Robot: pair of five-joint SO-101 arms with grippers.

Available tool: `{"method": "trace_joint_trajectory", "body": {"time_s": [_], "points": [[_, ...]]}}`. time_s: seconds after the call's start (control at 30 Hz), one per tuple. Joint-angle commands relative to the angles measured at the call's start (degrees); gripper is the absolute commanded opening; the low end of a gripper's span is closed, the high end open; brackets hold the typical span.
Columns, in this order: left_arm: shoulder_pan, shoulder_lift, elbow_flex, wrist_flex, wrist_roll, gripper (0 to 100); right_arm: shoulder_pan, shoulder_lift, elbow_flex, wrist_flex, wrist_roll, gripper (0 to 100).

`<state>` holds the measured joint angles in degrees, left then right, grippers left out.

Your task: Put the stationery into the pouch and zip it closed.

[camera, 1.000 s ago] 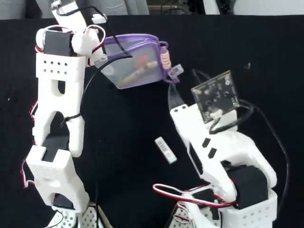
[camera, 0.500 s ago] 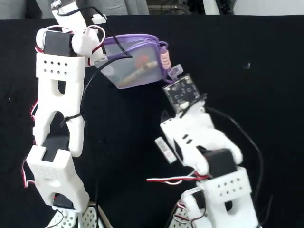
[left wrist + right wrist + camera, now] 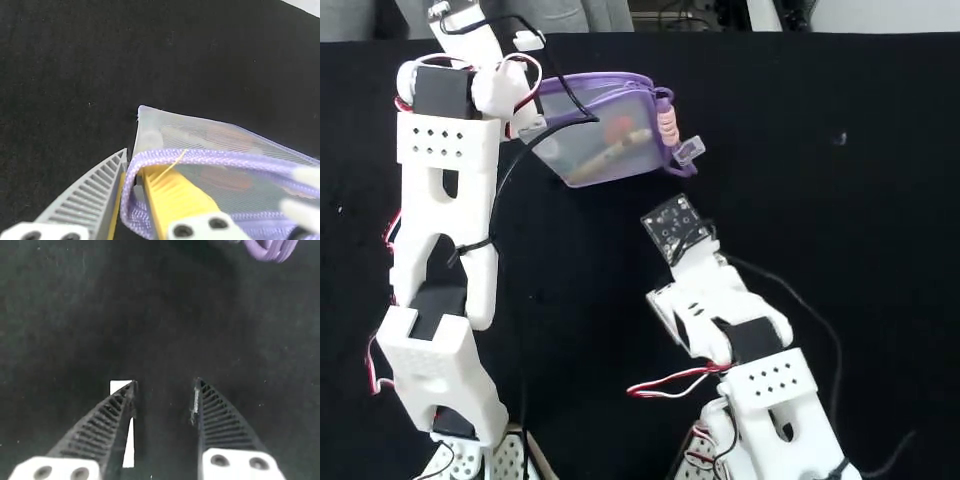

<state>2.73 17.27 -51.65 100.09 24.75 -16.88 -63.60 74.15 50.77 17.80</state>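
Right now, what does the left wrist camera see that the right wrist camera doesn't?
Left wrist view: the left gripper pinching the purple rim of the mesh pouch, with something orange inside. Right wrist view: the right gripper open, one finger partly covering a white stationery piece on the black table. Both: the table, plus some purple from the pouch, here a purple cord.

The left white printed-plastic arm (image 3: pixel 420 200) and the right white printed-plastic arm (image 3: pixel 720 300) have rows of small holes, black servo blocks (image 3: pixel 442 90) and red, white and black cables (image 3: pixel 670 384). The left jaws are ribbed, one grey, one yellow; the right jaws are ribbed black on white screwed bases.
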Motion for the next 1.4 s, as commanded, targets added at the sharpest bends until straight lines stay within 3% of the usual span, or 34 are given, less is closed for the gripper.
{"method": "trace_joint_trajectory", "body": {"time_s": [0.0,0.27,0.47,0.9,1.07,1.23,1.37], "points": [[-0.48,0.88,1.54,-0.18,0.35,3,0.79,0.57,-0.31,-1.05,0.70,17.3],[-0.22,4.66,0.84,-0.70,0.35,3,0.00,18.33,-6.90,-1.32,0.53,17.3],[-0.22,5.19,0.84,-1.05,0.35,3,-7.21,27.03,-9.45,-1.41,0.53,17.3],[-0.31,5.19,0.84,-1.05,0.35,3,-7.30,40.04,-12.18,-7.12,0.97,17.0],[-0.31,5.19,0.84,-1.05,0.35,3,-7.30,42.51,-14.02,-6.42,1.05,1.0],[-0.48,5.19,0.84,-1.05,0.35,3,-6.95,41.36,-13.85,-6.33,1.05,1.1],[-0.57,5.19,0.84,-1.05,0.35,3,-2.29,38.02,-14.37,-3.78,1.67,1.1]]}}
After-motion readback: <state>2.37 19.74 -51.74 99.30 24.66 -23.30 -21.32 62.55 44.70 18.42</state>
